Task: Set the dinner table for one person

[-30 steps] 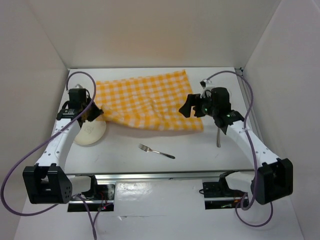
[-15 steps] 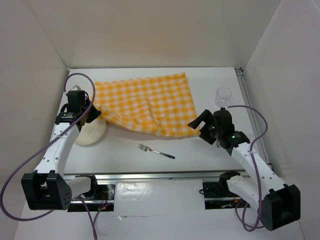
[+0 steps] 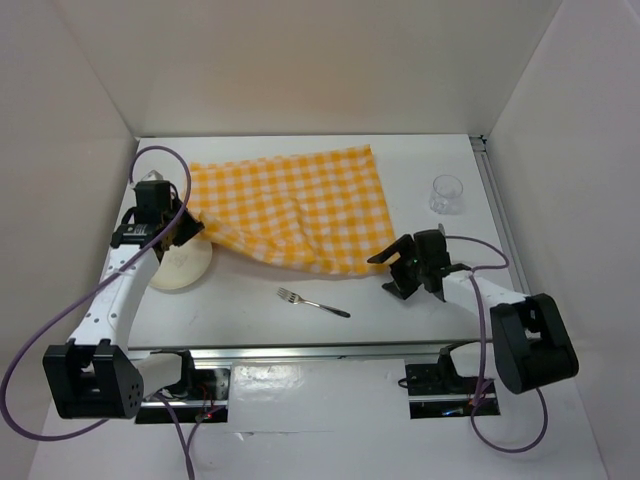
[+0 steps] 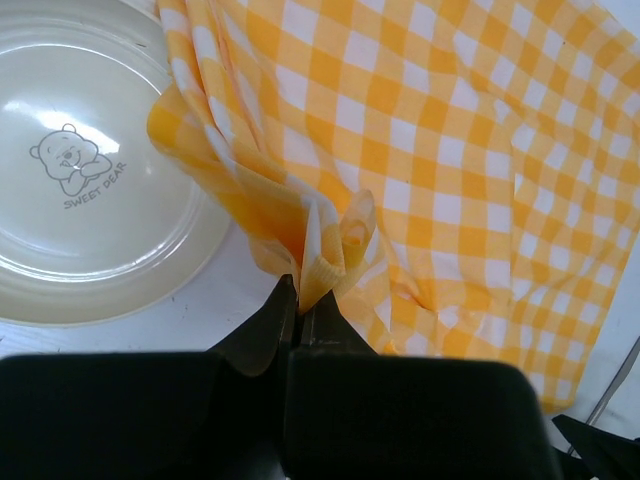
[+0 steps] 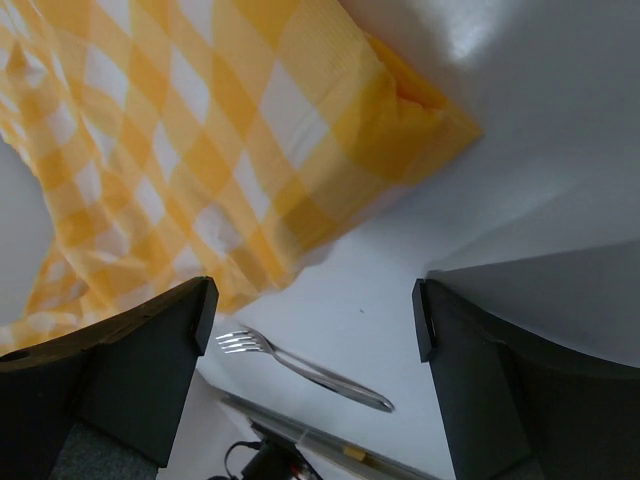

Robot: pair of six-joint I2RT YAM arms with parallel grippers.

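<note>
A yellow-and-white checked cloth (image 3: 300, 205) lies rumpled across the back of the white dinner table (image 3: 250, 320). My left gripper (image 3: 190, 226) is shut on the cloth's left edge, and the fabric bunches up between its jaws (image 4: 300, 298) just above a cream plate (image 3: 180, 266) with a bear print (image 4: 70, 165). My right gripper (image 3: 392, 270) stands open and low beside the cloth's near right corner (image 5: 400, 120), holding nothing. A metal fork (image 3: 313, 302) lies on the bare table in front of the cloth, and it shows between the right fingers (image 5: 305, 370).
A clear glass (image 3: 447, 194) stands upright at the right, beyond the right arm. A metal rail (image 3: 300, 350) runs along the table's near edge. White walls enclose the left, back and right sides.
The right arm has drawn back from the cloth's right edge toward the near side and dropped low, uncovering the glass. The left gripper keeps its hold on the cloth.
</note>
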